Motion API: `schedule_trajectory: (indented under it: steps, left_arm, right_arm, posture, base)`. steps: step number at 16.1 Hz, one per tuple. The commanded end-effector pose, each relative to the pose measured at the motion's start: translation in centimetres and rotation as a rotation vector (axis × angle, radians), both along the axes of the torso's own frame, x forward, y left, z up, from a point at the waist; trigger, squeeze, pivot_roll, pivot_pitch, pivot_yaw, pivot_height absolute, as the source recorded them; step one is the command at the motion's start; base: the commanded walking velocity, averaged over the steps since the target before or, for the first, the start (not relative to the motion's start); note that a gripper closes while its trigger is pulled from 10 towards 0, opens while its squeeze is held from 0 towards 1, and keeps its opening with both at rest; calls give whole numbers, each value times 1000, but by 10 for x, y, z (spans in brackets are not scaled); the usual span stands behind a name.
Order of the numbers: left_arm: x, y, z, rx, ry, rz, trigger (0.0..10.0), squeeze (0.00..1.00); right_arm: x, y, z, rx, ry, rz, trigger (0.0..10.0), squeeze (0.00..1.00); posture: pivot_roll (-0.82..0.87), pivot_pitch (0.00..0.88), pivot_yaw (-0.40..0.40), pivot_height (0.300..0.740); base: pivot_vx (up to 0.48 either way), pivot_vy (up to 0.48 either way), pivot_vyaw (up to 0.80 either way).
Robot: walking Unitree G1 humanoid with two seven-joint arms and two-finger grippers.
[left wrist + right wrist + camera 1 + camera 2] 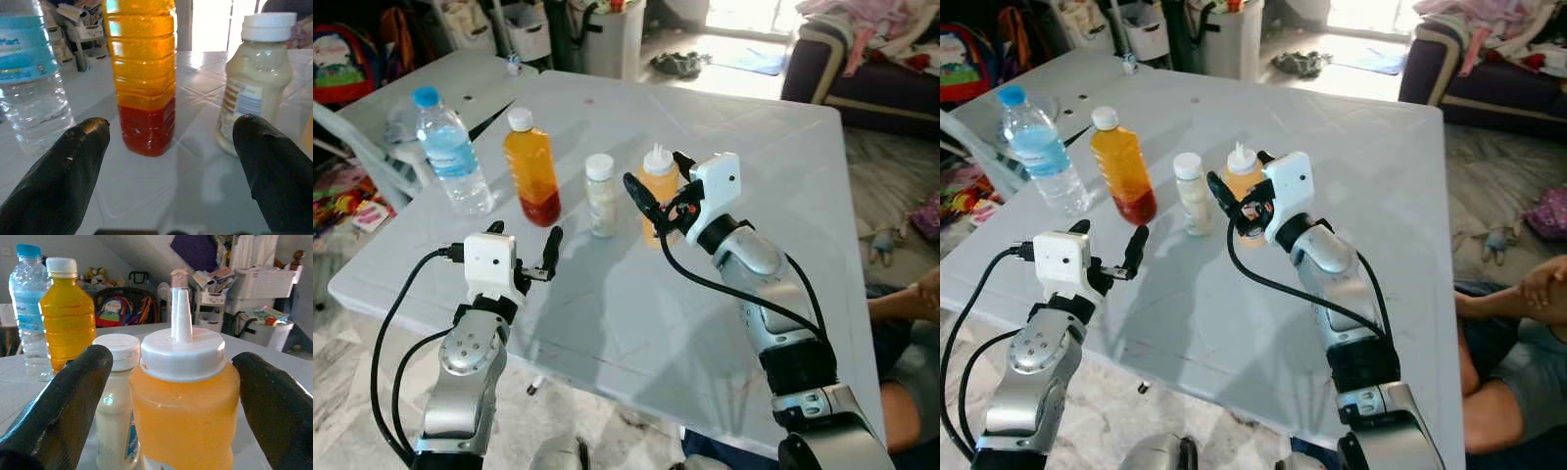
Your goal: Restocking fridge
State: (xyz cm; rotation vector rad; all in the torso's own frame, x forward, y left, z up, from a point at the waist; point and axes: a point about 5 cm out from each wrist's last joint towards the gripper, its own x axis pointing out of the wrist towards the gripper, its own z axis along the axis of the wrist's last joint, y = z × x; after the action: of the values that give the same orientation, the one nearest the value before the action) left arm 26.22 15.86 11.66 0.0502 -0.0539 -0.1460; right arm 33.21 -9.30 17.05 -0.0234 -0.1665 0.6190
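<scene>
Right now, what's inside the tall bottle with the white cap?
The tall bottle holds orange liquid with a dark red layer at the bottom. What the liquids are cannot be told.

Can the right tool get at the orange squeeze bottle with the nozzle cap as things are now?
Probably yes: the right tool is open, its fingers on either side of the orange squeeze bottle, with nothing between them.

Orange squeeze bottle between spread fingers

table: 4 in row | water bottle leftmost | squeeze bottle rightmost
</scene>
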Motion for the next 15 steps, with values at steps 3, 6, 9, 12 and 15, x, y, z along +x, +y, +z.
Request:
schedule_trajectory:
  steps: [3,6,9,12,15]
  left_arm:
    - [-3,-1,2,16,-1,-12,10000,0]
    - [-2,-2,3,17,0,-19,10000,0]
    - [-1,-3,3,16,3,-24,10000,0]
    - [-1,-6,2,14,10,-35,10000,0]
    - [-1,-7,1,17,17,-42,10000,0]
  right_arm:
    - [6,-3,-1,-44,11,-21,10000,0]
    - [8,-11,-5,-78,18,-68,10000,0]
    - [10,-26,-7,-103,32,-124,10000,0]
    - [14,-29,-7,-100,34,-121,10000,0]
    - [24,-24,-1,-79,32,-74,2392,0]
  posture:
    - [121,53,38,740]
    - [119,53,41,740]
    - [114,54,44,740]
    - [112,55,46,740]
    - [120,54,43,740]
  base:
    - [0,0,0]
    - [0,0,0]
    - [0,0,0]
    - [0,0,0]
    - [0,0,0]
